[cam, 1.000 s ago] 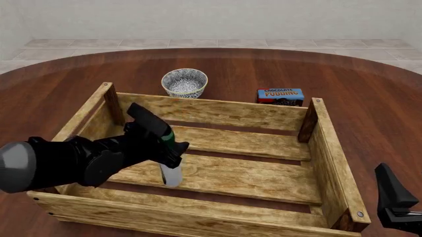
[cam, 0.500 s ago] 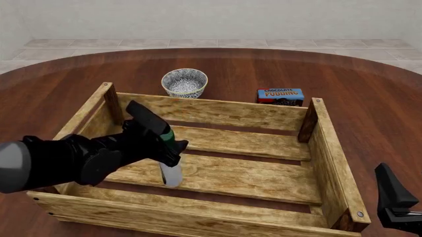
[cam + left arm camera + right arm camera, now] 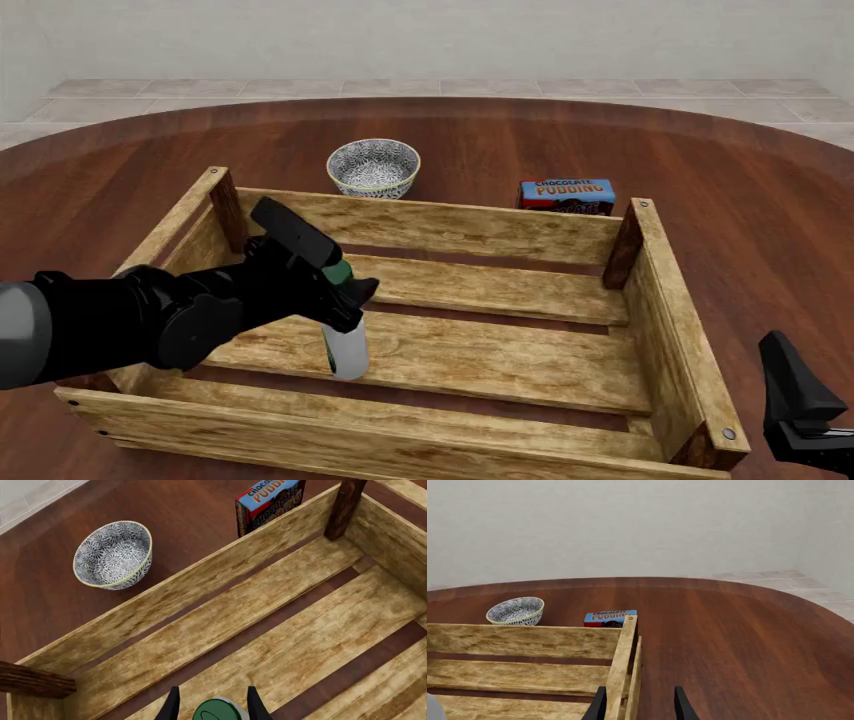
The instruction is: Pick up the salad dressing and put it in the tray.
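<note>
Your left gripper (image 3: 336,290) is open around the bottle (image 3: 346,350), fingers on either side of its green cap (image 3: 219,711). The bottle stands nearly upright inside the crate (image 3: 674,330), its base at or just above the near floor slat; you cannot tell from the front view whether it touches. In the left wrist view both fingertips (image 3: 257,706) flank the cap, with bare slats ahead of it all the way to the far wall.

The bottle sits left of the crate's middle, well apart from the left wall and the near wall, so there is open room on every side and most of the floor to the right is free.

Your right gripper (image 3: 639,705) hangs outside the crate's right near corner, fingers spread with nothing between them, one tip lined up over the right wall's top edge.

Beyond the far wall, the bowl (image 3: 374,167) and the pudding box (image 3: 569,195) stand on the table (image 3: 761,200), the box just behind the wall.

Since a second ago your left arm has risen a little and drawn slightly leftward; the bottle has barely shifted, and the right gripper has not moved.
</note>
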Controlling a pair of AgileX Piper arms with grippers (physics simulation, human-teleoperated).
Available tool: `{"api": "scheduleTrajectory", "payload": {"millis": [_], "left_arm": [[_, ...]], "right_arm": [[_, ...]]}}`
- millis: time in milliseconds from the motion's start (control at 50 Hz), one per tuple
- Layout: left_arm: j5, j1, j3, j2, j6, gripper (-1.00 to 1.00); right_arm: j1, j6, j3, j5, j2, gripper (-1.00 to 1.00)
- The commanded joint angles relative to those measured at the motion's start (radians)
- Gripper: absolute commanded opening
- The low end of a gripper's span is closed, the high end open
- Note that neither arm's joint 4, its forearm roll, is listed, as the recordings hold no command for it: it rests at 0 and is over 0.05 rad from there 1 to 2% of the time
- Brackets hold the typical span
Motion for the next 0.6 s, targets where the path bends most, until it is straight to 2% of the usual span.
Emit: {"api": "scheduleTrajectory", "payload": {"millis": [20,600], "left_arm": [[0.023,0.000,-0.012,-0.021,0.003,1.00],[0.079,0.007,-0.054,-0.062,0.020,1.00]], "right_arm": [[0.000,0.000,0.000,0.000,0.001,1.00],[-0.003,-0.001,0.000,-0.008,0.008,1.00]]}}
